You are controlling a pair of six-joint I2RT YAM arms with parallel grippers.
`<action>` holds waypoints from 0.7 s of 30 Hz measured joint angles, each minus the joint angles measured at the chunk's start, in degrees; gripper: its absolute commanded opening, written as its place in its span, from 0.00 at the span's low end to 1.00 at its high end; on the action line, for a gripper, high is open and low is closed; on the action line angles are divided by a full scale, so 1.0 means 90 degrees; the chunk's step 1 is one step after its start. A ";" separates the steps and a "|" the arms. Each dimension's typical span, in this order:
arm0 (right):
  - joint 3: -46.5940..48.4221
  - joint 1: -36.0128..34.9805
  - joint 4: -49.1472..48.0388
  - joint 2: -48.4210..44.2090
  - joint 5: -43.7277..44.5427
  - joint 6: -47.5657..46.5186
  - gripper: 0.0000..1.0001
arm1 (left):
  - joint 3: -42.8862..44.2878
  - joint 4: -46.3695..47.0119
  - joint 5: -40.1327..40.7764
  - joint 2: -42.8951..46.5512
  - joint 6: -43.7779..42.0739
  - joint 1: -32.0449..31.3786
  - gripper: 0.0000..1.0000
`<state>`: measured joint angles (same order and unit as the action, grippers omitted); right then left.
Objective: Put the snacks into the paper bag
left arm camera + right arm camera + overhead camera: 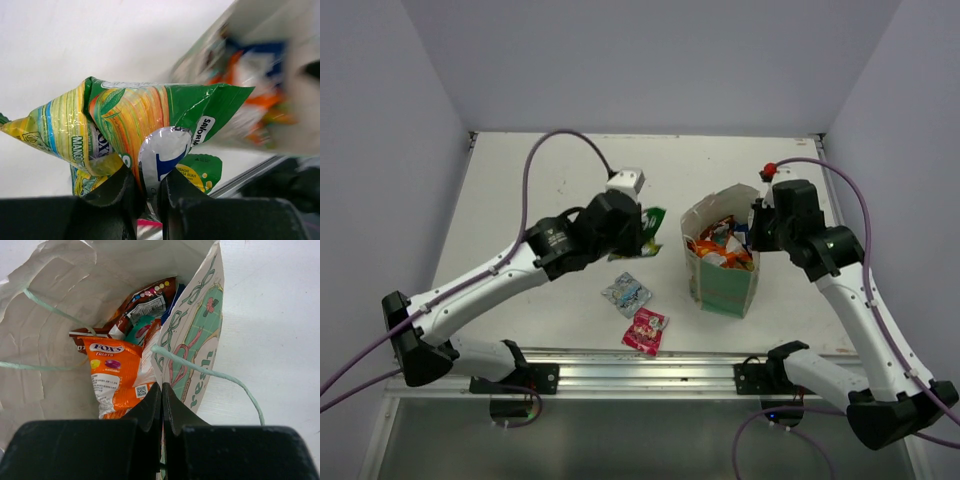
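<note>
— Pincers, status?
— Left pincer (152,186) clamped on green-yellow shiny foil packet (150,115), raised left of tan-and-green boxy paper bag (725,287). Right pincer (161,396) clamped on bag's right rim.
— White surface (520,180)?
— Silvery foil packet (626,293), pink foil packet (646,331), near-left of bag.

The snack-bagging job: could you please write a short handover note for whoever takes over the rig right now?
Left fingers: shut on a green packet, lifted off the table to the left of the bag.
Right fingers: shut on the bag's rim; its mouth is open.
Done: several packets are in the bag, with an orange packet on top.
To do: bag the green packet, then the silvery packet and the pink packet, both lying on the table.
</note>
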<state>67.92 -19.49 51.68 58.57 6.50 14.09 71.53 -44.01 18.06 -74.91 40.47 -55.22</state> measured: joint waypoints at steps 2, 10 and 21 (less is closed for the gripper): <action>-0.0002 0.0000 0.0015 -0.0049 0.0005 0.0002 0.00 | 0.1173 0.0593 -0.0216 -0.0233 -0.0474 0.0000 0.00; -0.0002 0.0000 0.0102 -0.0204 0.0104 0.0019 0.00 | 0.3077 0.2725 -0.2254 -0.1549 -0.1297 0.0000 0.00; -0.0002 0.0000 0.0211 -0.0357 0.0211 0.0058 0.00 | 0.2514 0.3036 -0.3956 -0.3441 -0.1389 -0.0075 0.89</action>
<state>67.90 -19.49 53.58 55.35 8.40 14.61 94.15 -16.69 -17.54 -105.89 27.97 -55.90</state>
